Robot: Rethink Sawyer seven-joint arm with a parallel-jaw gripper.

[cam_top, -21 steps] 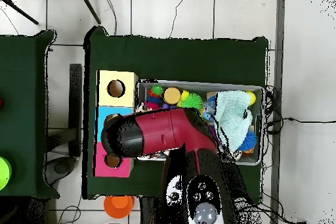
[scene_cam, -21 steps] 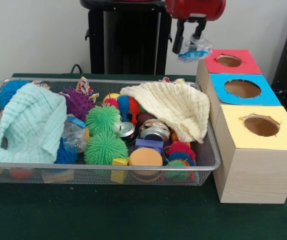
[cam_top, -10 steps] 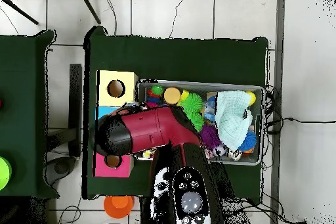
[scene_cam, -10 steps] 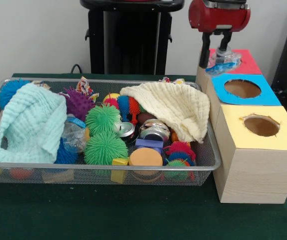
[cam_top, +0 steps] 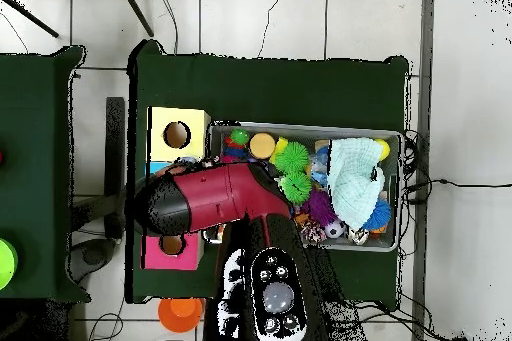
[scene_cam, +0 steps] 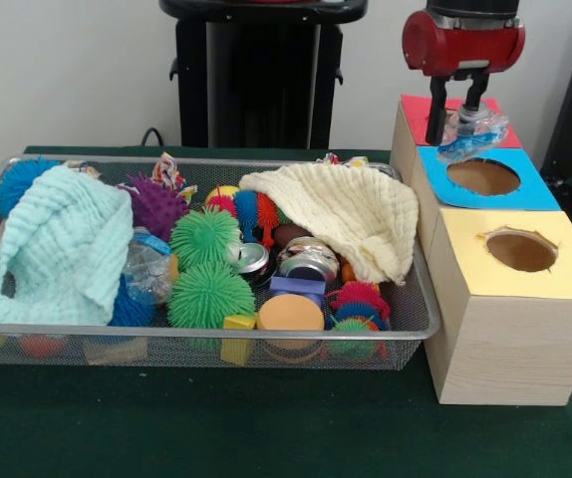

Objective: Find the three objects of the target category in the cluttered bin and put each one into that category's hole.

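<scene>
My gripper hangs over the row of boxes, shut on a crumpled clear plastic bottle with a blue label. The bottle sits above the seam between the red-topped box and the blue-topped box, just behind the blue box's hole. The gripper and bottle hide the red box's hole. A second clear bottle lies in the wire bin beside the mint cloth. In the overhead view the red arm covers the blue box and hides the gripper.
The bin also holds spiky rubber balls, metal cans, wooden blocks and a cream cloth. A yellow-topped box with a hole stands nearest the camera. Overhead, the yellow box and red box show beside the arm.
The gripper has carried the bottle rightward and lower in the front view, from beside the boxes to above the red and blue tops. Overhead, the arm has swung further over the boxes.
</scene>
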